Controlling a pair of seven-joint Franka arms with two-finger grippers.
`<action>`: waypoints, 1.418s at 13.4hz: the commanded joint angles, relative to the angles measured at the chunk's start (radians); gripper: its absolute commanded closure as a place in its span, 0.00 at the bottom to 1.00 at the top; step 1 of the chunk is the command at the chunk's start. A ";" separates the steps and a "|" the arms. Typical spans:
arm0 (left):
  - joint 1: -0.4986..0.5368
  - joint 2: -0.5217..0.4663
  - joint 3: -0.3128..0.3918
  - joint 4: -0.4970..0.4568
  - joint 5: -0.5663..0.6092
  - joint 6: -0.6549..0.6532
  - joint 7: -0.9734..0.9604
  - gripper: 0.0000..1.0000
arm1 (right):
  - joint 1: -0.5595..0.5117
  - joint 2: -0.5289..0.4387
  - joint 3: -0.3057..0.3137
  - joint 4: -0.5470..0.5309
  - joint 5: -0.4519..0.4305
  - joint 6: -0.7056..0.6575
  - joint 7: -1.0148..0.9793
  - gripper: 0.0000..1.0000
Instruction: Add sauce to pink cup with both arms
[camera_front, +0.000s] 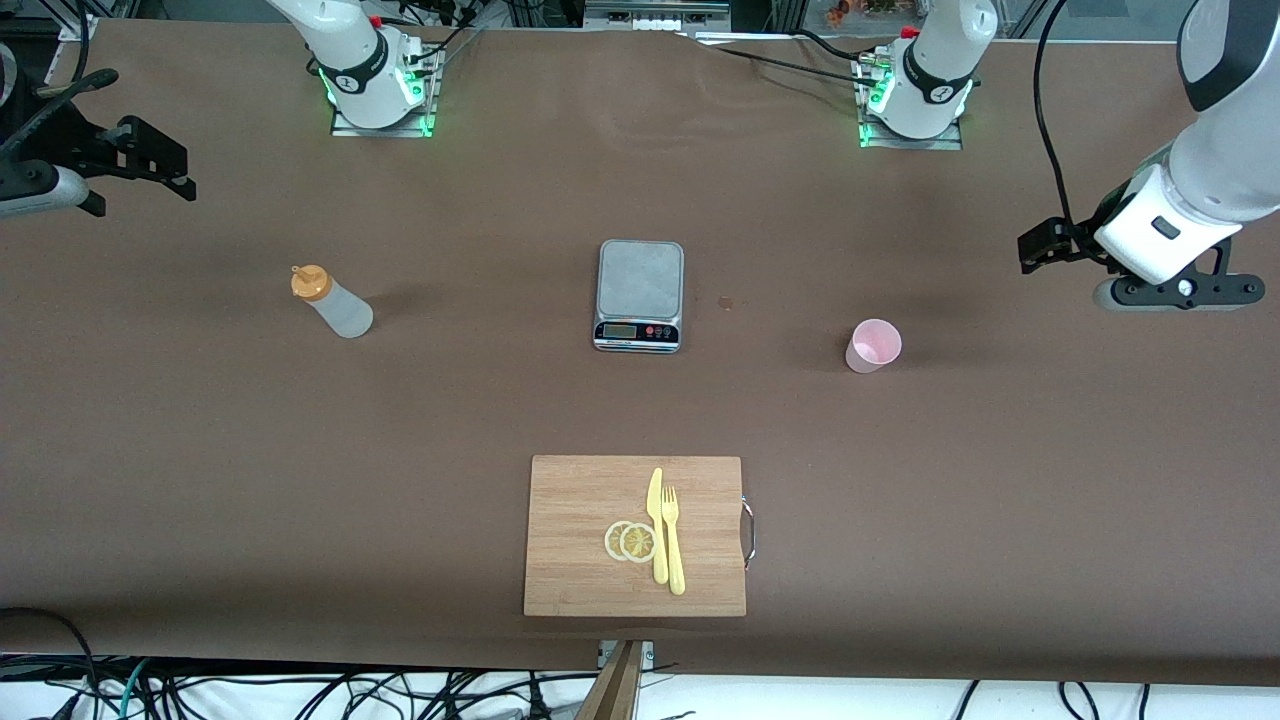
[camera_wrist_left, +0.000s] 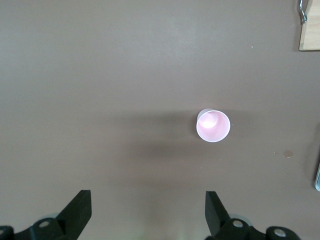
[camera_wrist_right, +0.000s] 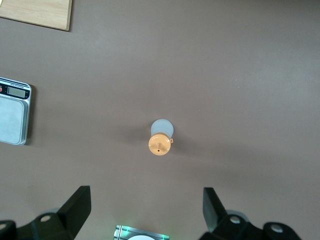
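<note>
The right gripper (camera_wrist_right: 145, 212) hangs high over the right arm's end of the table (camera_front: 200, 420), jaws spread wide with nothing between them. In its wrist view the sauce (camera_wrist_right: 161, 136) stands upright on the table, well below the open jaws and roughly centred between them, orange cap up. A scale (camera_front: 640, 294) sits mid-table, well apart from both pairs of jaws. Nearer the front camera lies a board (camera_front: 580, 510) carrying two lemon slices (camera_front: 630, 541), a knife (camera_front: 656, 524) and a fork (camera_front: 674, 540). The cup (camera_wrist_left: 213, 125) stands upright toward the left arm's end, mouth up. The left gripper (camera_wrist_left: 149, 212) hangs high over that end, jaws also wide and holding nothing; the cup lies below them, offset toward one finger (camera_wrist_left: 215, 212).
</note>
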 joint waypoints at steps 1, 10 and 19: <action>-0.007 0.070 0.004 0.021 -0.076 -0.010 0.011 0.00 | 0.007 -0.008 -0.012 0.012 0.014 -0.023 -0.013 0.01; -0.001 0.160 0.003 -0.072 -0.096 0.098 0.143 0.00 | 0.005 -0.010 -0.021 0.012 0.014 -0.023 -0.013 0.01; -0.021 0.199 -0.037 -0.428 -0.096 0.624 0.142 0.00 | 0.007 -0.010 -0.021 0.012 0.016 -0.020 -0.011 0.01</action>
